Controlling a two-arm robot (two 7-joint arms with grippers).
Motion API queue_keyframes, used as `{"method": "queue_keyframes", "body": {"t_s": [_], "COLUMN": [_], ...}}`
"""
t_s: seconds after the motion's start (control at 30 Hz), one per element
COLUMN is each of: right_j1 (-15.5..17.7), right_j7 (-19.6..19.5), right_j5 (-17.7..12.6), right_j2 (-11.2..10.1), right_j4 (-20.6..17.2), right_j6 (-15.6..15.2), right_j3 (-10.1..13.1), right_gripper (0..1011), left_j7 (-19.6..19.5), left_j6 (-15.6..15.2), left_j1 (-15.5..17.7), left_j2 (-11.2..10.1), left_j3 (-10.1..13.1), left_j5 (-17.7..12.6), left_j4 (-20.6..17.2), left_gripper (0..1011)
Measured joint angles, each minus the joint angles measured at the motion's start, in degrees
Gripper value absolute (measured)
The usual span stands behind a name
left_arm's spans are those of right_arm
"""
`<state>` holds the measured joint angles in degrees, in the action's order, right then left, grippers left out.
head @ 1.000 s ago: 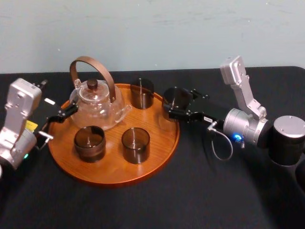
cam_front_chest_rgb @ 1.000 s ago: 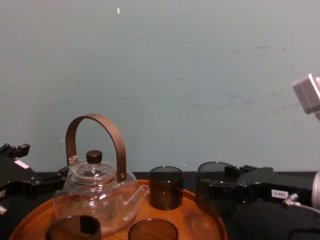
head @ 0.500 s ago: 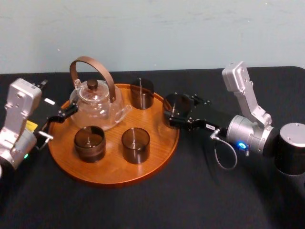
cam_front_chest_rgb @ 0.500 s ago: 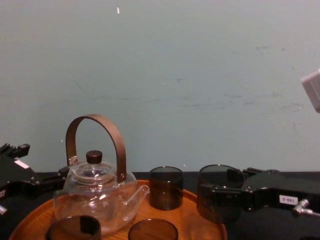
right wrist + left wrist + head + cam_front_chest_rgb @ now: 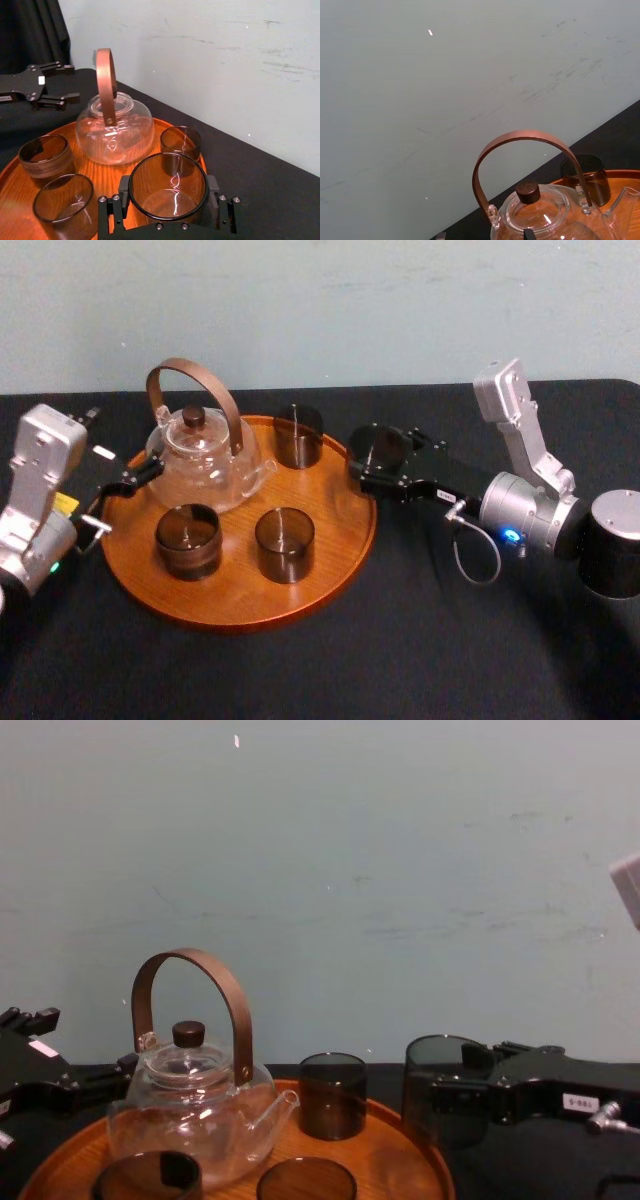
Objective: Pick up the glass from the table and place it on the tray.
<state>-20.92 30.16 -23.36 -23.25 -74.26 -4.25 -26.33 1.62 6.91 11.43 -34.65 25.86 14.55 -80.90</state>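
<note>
Teapot (image 5: 200, 465) and three glasses (image 5: 284, 543) crowd the tray (image 5: 230, 585); right hand (image 5: 383, 460) clamps another glass (image 5: 167, 175) at its right rim, underside hidden; left hand (image 5: 75, 81) splayed at its left rim.

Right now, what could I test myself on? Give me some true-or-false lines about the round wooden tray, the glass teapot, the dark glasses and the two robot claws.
1. The right gripper clasps a smoky dark glass at the right rim of the round orange-brown wooden tray. True.
2. Three other smoky glasses stand on the tray. True.
3. The clear glass teapot lies tipped on its side. False: it stands upright, brown handle arching overhead.
4. The left gripper holds the teapot's handle. False: it sits by the tray's left edge, open, holding nothing.
5. The table wears white cloth. False: the cloth is black.
</note>
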Motion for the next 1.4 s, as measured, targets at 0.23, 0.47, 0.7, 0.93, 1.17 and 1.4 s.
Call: {"method": "queue_keyframes", "body": {"t_s": [0.23, 0.47, 0.7, 0.93, 1.17, 1.4], "right_j1": [-2.3, -4.2, -6.3, -7.9, -9.5, -10.5], "right_j7": [0.7, 1.8, 3.8, 5.5, 6.9, 8.9], "right_j5": [0.1, 0.2, 0.3, 0.5, 0.8, 0.6], "right_j2": [1.2, 2.4, 3.6, 4.7, 5.8, 7.2], "right_j4": [3.8, 7.5, 11.5, 14.9, 18.0, 20.7], "right_j6": [1.0, 2.3, 4.7, 6.4, 8.0, 9.0], "right_j3": [-0.3, -0.7, -1.2, -1.7, -2.2, -2.8], "right_gripper": [913, 913, 913, 913, 913, 913], "left_j7": [0.0, 0.0, 0.0, 0.0, 0.0, 0.0], "left_j6": [0.0, 0.0, 0.0, 0.0, 0.0, 0.0], "left_j1": [0.0, 0.0, 0.0, 0.0, 0.0, 0.0], "left_j2": [0.0, 0.0, 0.0, 0.0, 0.0, 0.0], "left_j3": [0.0, 0.0, 0.0, 0.0, 0.0, 0.0], "left_j5": [0.0, 0.0, 0.0, 0.0, 0.0, 0.0], "left_j4": [0.0, 0.0, 0.0, 0.0, 0.0, 0.0], "left_gripper": [1001, 1001, 1001, 1001, 1001, 1001]}}
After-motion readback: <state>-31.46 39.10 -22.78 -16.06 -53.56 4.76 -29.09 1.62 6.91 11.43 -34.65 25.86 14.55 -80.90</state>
